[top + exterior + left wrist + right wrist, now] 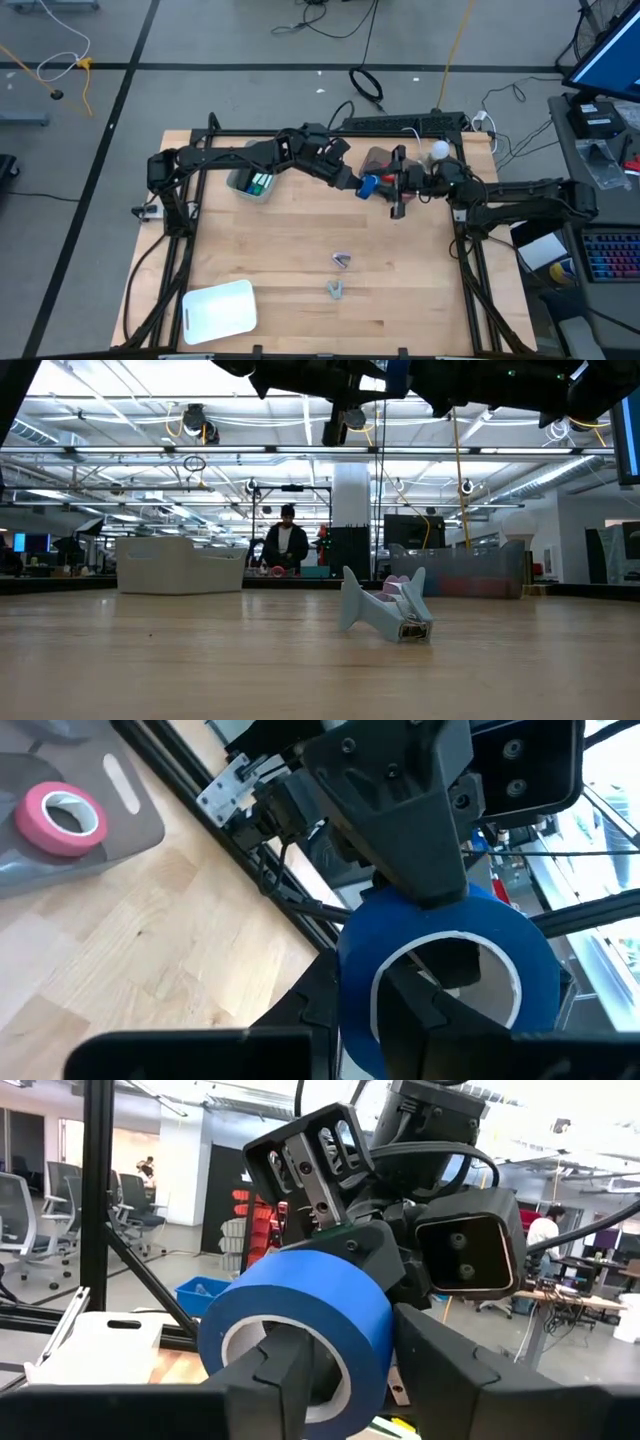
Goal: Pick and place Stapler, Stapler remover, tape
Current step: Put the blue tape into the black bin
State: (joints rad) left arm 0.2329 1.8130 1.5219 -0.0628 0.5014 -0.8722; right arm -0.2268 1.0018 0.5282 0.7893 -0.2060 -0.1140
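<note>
- The job looks partly done, and I think a good bit is left.
- The blue tape roll (368, 185) is up in the air, just right of the middle of the high view.
- The left gripper (352, 180) holds this roll, with one finger inside the ring and one outside.
- The right gripper (392, 187) is right at the same roll. I cannot tell if it grips it yet.
- It looks like one arm is passing the roll to the other.
- A pink tape roll (60, 817) already lies in a grey tray (140, 820), at the upper left of the left wrist view.
- Two small pale clawed things (342, 260) (335, 290) lie on the bare table, low in the middle of the high view. They may be stapler removers, and nobody has put them away.
- I cannot pick out a stapler.
- A clear bin (240, 183) left of the middle holds green and blue bits I cannot name.
- A white tray (220, 308) sits at the lower left.
- Count: two tape rolls seen (one blue, one pink), two clawed things, one clear bin, one grey tray, one white tray.
</note>
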